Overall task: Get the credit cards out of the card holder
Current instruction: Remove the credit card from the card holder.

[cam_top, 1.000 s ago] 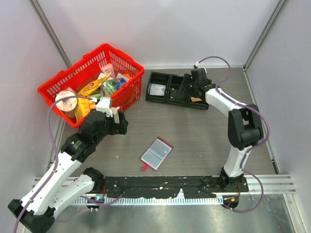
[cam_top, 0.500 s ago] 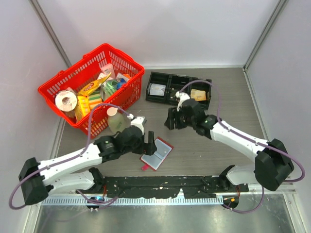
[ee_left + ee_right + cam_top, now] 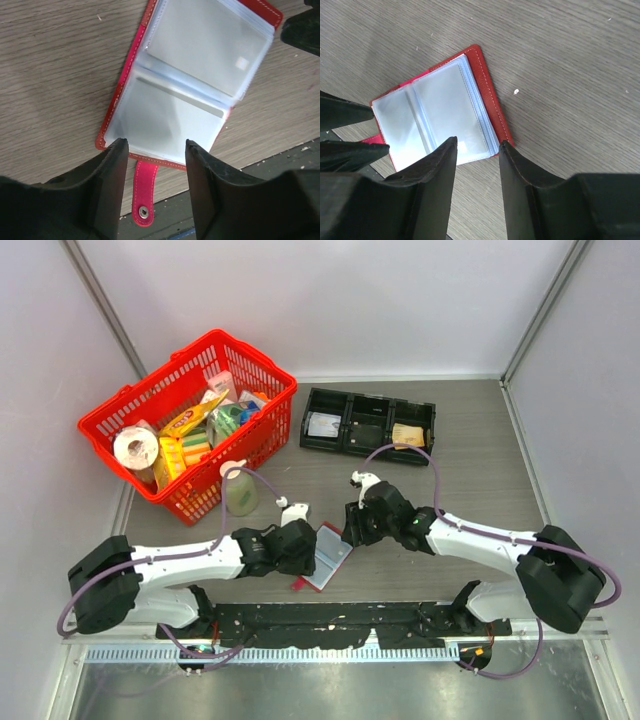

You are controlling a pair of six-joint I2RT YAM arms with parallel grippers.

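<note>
Left wrist view: the left gripper (image 3: 155,147) has its jaws spread and holds nothing. They straddle the near edge of the card holder (image 3: 185,90), just above the snap tab (image 3: 144,192). This looks like a position for pinning that end down.

From the right wrist, the right gripper (image 3: 477,145) is also parted and empty, poised over the opposite half's outer edge. That is probably where a card would be drawn out.

The card holder lies spread open and face up on the wood-grain tabletop (image 3: 50,75), between the two arms near the front edge. Its clear sleeves (image 3: 165,120) are exposed, which suits reaching in. The credit cards (image 3: 215,55) seem to be inside the sleeves, none out yet.

In the top view its long axis runs diagonally, with the tab pointing near-left and the other end far-right toward the black tray (image 3: 368,425), well apart. The fold crosses that axis.
</note>
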